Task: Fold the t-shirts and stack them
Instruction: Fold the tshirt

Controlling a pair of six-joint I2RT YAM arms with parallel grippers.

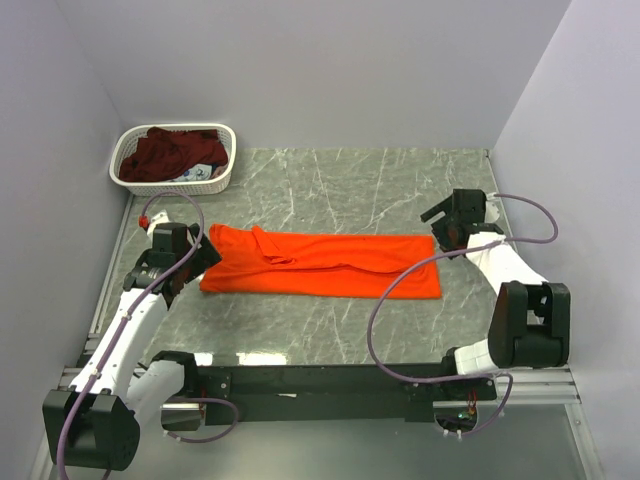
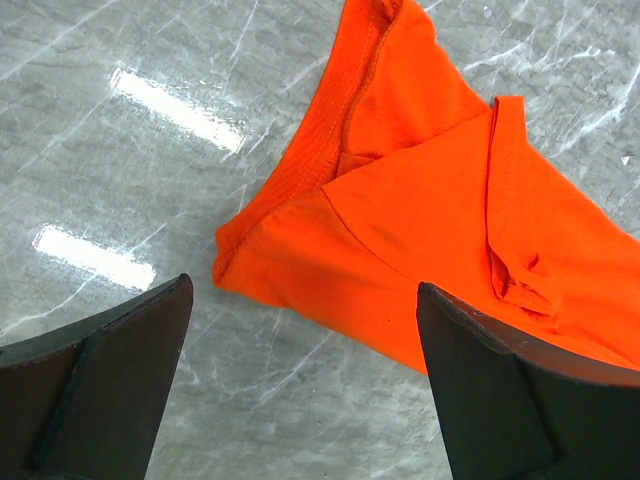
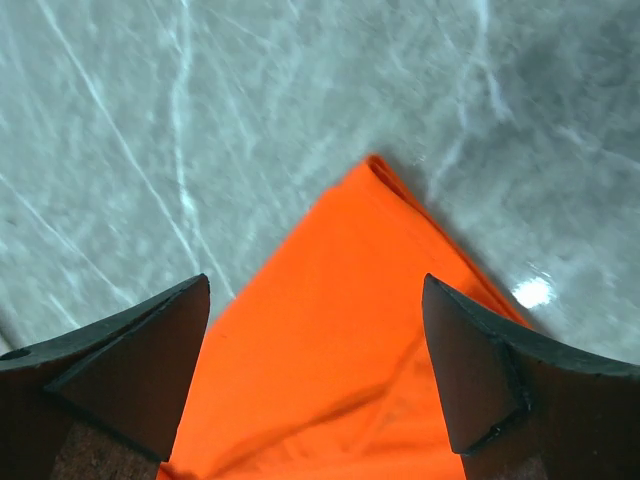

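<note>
Orange t-shirt [image 1: 320, 265] flat between open tools

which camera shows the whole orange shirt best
The top view: it takes in the whole orange shirt, folded into a long strip, from end to end. The left wrist view shows only one end with its folds, and the right wrist view shows only one corner.

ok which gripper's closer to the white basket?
Left. The left gripper is at the collar end of the orange shirt, on the side of the basket; the right gripper is at the opposite end.
</note>
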